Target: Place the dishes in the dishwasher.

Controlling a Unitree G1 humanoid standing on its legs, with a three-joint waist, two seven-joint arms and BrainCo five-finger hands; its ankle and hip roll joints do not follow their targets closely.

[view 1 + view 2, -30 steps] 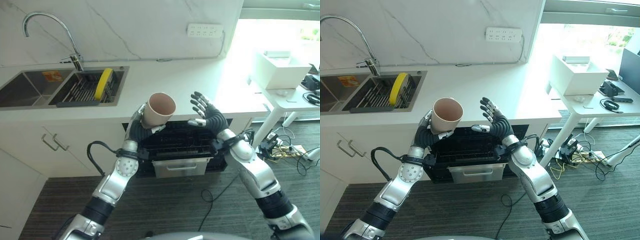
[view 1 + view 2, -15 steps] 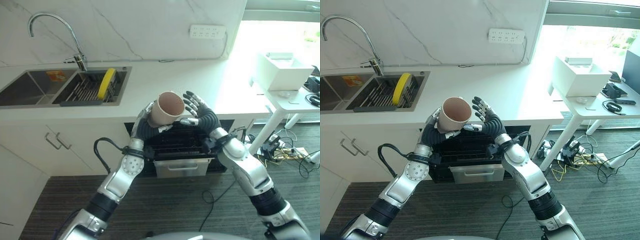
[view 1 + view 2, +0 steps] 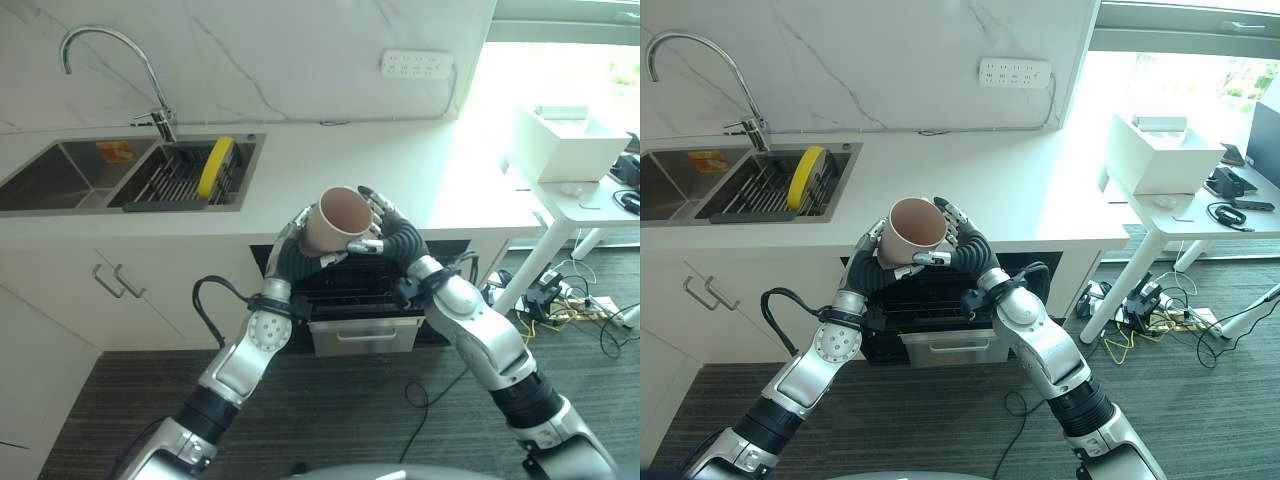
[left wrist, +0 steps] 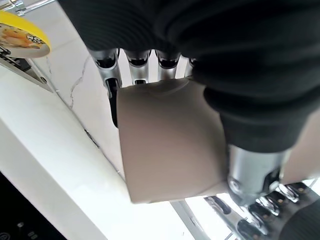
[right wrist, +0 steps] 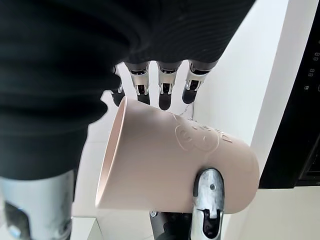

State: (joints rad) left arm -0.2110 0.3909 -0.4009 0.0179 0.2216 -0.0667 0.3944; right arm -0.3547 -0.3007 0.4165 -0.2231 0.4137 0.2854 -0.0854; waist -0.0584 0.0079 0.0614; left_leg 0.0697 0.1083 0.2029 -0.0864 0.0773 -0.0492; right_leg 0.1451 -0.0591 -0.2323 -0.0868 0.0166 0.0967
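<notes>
A beige cup (image 3: 335, 218) is held tilted above the counter's front edge, over the open dishwasher (image 3: 345, 295) with its dark rack pulled out. My left hand (image 3: 292, 250) grips the cup from the left, with fingers (image 4: 135, 62) behind it and the thumb across its side. My right hand (image 3: 395, 235) is open at the cup's right side. In the right wrist view its fingers (image 5: 165, 85) lie on the far side of the cup (image 5: 185, 160) and its thumb (image 5: 209, 200) stands off the cup at the left. A yellow plate (image 3: 211, 165) stands in the sink's rack.
The white counter (image 3: 330, 160) runs along the marble wall, with a double sink (image 3: 60, 180) and a faucet (image 3: 110, 60) at the left. A white table (image 3: 585, 205) with a box stands at the right. Cabinet doors with handles (image 3: 118, 282) are left of the dishwasher.
My right hand has moved left from an open pose beside the cup and is still open. My left hand has kept its grip, and the cup has shifted slightly right.
</notes>
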